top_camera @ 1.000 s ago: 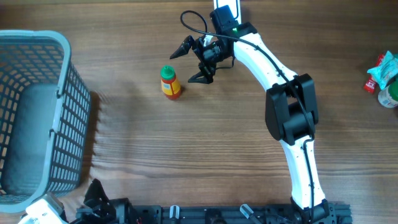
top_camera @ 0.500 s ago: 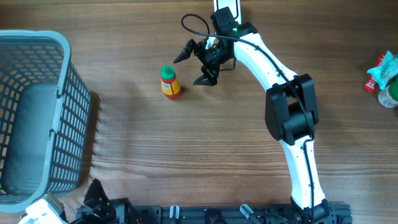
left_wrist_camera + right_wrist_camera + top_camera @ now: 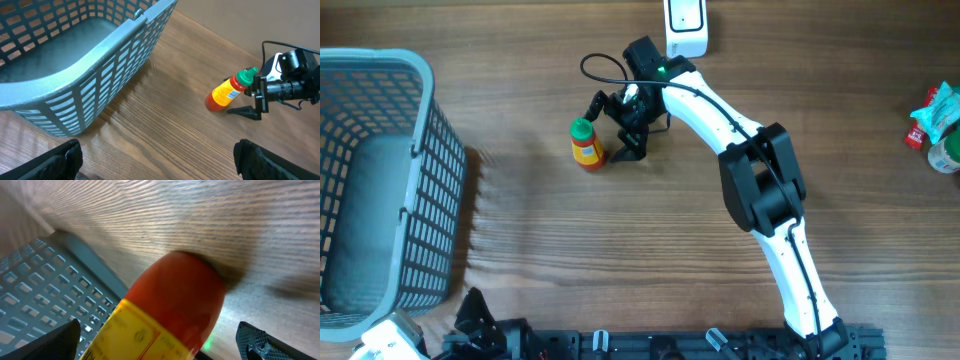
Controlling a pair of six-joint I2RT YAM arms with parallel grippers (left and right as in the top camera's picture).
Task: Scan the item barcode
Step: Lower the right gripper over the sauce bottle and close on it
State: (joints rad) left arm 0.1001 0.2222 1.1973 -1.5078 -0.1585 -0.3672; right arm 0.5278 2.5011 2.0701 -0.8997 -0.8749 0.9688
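Observation:
The item is a small bottle (image 3: 587,146) with a green cap, red body and yellow label, standing on the wooden table left of centre. My right gripper (image 3: 611,128) is open, its fingers reaching either side of the bottle from the right. In the right wrist view the bottle (image 3: 170,305) fills the gap of the right gripper (image 3: 160,342) without either finger plainly touching it. No barcode can be made out. The left wrist view shows the bottle (image 3: 227,92) and the right gripper (image 3: 252,97) from afar. My left gripper (image 3: 160,157) is open and holds nothing, high above the table's front left.
A large grey-blue mesh basket (image 3: 430,80) stands at the left edge, also close in the left wrist view as the basket (image 3: 100,65). A white scanner-like device (image 3: 685,25) sits at the back centre. Green and red packets (image 3: 935,115) lie at the far right edge.
The right arm has swung left and forward, bringing its open fingers around the bottle. The bottle has shifted slightly left and toward the front. The left arm has not moved.

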